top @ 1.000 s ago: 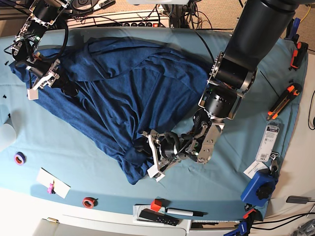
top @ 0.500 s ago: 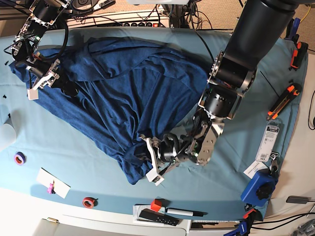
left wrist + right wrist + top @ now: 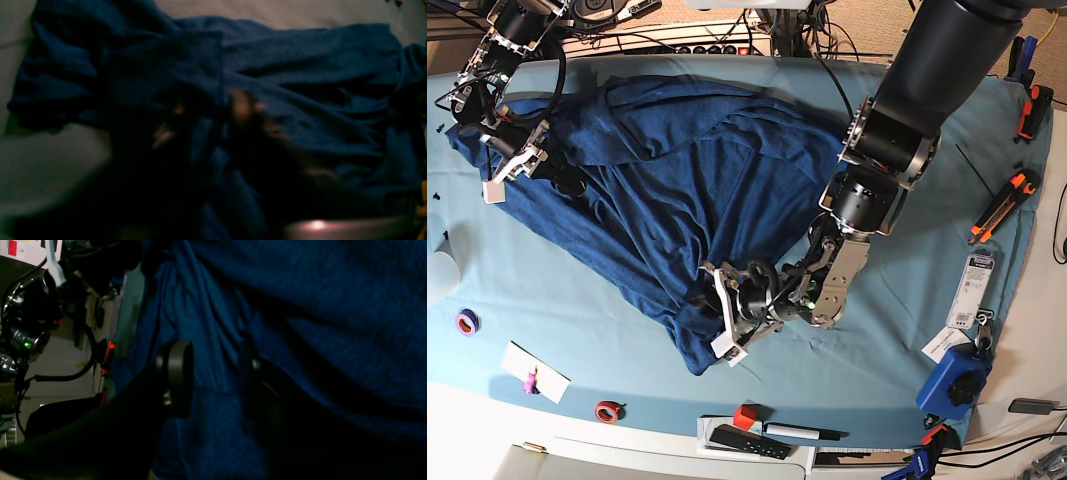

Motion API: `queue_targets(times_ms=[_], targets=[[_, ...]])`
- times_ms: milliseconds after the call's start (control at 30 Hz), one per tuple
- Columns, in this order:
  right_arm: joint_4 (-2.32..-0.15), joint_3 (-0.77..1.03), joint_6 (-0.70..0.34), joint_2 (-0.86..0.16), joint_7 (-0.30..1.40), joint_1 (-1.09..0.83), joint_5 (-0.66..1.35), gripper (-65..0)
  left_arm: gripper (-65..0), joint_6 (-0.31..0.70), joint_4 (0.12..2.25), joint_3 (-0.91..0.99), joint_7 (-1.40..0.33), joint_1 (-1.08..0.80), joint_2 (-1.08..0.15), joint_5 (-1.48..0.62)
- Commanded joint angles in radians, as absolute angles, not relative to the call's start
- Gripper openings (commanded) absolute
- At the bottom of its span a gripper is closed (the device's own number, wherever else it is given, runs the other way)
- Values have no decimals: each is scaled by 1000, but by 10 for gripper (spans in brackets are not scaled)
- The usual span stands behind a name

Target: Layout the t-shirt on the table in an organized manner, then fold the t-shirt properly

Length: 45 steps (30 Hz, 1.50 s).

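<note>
Left end effector (image 3: 723, 312) closes over the t-shirt (image 3: 677, 190); right end effector (image 3: 213, 376) hovers part open above it

left hand (image 3: 725, 310) closing, right hand (image 3: 512, 165) parted

Looked like a robotics lab or workshop: a worktop (image 3: 577, 300) under teal cloth, orange utility knife (image 3: 1004, 203), blue clamp (image 3: 954, 380), tape rolls (image 3: 467, 322), a marker (image 3: 802, 432), and a tangle of cables (image 3: 727, 30) behind two robot arms.
</note>
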<state>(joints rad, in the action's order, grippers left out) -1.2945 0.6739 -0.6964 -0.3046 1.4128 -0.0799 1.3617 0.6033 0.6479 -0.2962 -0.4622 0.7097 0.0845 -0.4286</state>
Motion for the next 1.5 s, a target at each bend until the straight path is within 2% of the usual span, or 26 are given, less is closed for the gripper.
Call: queue_targets(times_ms=[0,33,167,267,333,600,800,900,933,1000,1167,1233,1367,1467], targets=[[-1311,680,-698,-324,1396,-69,1390,-424,-629,612,667,-294,-435,745,100,-448],[-1311,680,-698,-324,1396,-69,1391,-424,-650,612,667,-294,-435,745,102,-448],[-1311,680,-698,-324,1396,-69,1391,-424,-650,618,667,-294,-436,745,106,-449],[-1311,680,-698,-324,1396,-69,1391,-424,-650,669,667,-294,-437,744,106,-453],[-1311,680,-698,-324,1396,-69,1391,-424,-650,698,667,-294,-451,742,109,-498],[-1311,680,-698,-324,1396,-69,1390,-424,-650,698,673,-294,-616,685,154,-727],[-1311,680,-698,-324,1396,-69,1387,-424,-650,698,673,-299,-650,636,157,-779],[-1311,680,-698,-324,1396,-69,1387,-424,-381,698,673,-299,-655,635,157,-780],[-1311,680,-698,-324,1396,-69,1387,-424,-337,698,673,-299,-658,637,157,-784],[-1311,680,-698,-324,1396,-69,1387,-425,-330,698,673,-299,-673,640,157,-818],[-1311,680,-698,-324,1396,-69,1387,-424,-331,698,704,-298,-794,651,157,-1087],[-1311,680,-698,-324,1396,-69,1387,-424,-335,698,733,-298,-777,661,157,-1037],[-1311,680,-698,-324,1396,-69,1387,-425,-377,698,757,-298,-631,694,157,-745],[-1311,680,-698,-324,1396,-69,1388,-424,-382,698,757,-298,-533,716,157,-553]])
